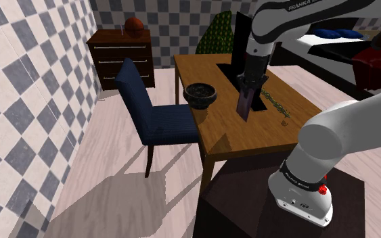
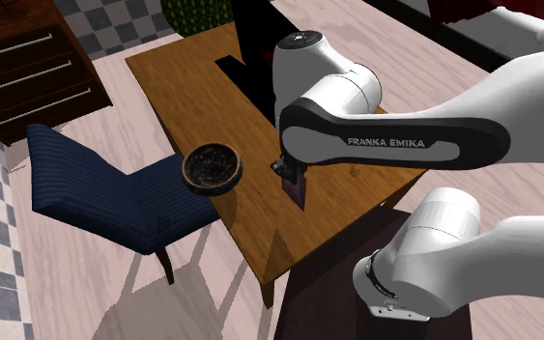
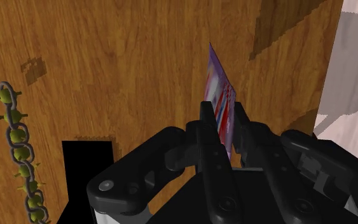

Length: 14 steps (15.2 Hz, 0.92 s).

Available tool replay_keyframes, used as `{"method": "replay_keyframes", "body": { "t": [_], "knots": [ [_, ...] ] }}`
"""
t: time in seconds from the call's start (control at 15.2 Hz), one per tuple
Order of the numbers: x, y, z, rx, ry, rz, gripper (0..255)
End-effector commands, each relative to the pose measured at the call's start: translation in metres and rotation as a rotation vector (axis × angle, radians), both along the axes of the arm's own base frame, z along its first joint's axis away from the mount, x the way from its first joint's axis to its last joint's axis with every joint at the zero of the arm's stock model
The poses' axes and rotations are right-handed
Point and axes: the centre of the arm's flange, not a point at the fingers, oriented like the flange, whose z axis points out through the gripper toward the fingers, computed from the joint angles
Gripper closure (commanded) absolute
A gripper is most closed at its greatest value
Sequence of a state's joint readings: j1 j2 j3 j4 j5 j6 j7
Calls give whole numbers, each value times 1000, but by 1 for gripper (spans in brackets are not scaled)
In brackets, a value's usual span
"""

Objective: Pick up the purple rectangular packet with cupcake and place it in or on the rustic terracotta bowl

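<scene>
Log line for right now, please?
gripper: shut on purple packet | packet: edge-down over table | dark bowl: empty, away from packet | placed: not yet

Shoulder cam: beside and slightly behind the stand (image 1: 243,203), raised, facing down and across the table (image 1: 236,132) toward the dresser (image 1: 122,57) and checkered wall (image 1: 19,101). Mid range, with the arm (image 1: 338,142) close at the shoulder view's right. Second exterior cam: also on the stand side, but higher and pitched steeper. It is near enough that the arm fills much of that view's right half, and the table runs diagonally. These two share the table, bowl (image 1: 201,94), chair (image 1: 155,122) and dresser. Wrist cam: on the hand, sighting along the gripper (image 3: 222,109) onto the tabletop, very near. It shares the chain (image 3: 20,153) with the shoulder view.
</scene>
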<state>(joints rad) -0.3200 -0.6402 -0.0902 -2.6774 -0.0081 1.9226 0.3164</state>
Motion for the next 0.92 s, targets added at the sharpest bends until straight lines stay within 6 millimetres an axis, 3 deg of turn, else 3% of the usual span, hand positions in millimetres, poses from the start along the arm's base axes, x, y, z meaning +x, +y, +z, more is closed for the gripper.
{"method": "replay_keyframes", "body": {
  "t": [0.0,0.86],
  "knots": [
    [-1,1,11,0,0,0,255],
    [-1,1,80,0,0,0,255]
  ]
}}
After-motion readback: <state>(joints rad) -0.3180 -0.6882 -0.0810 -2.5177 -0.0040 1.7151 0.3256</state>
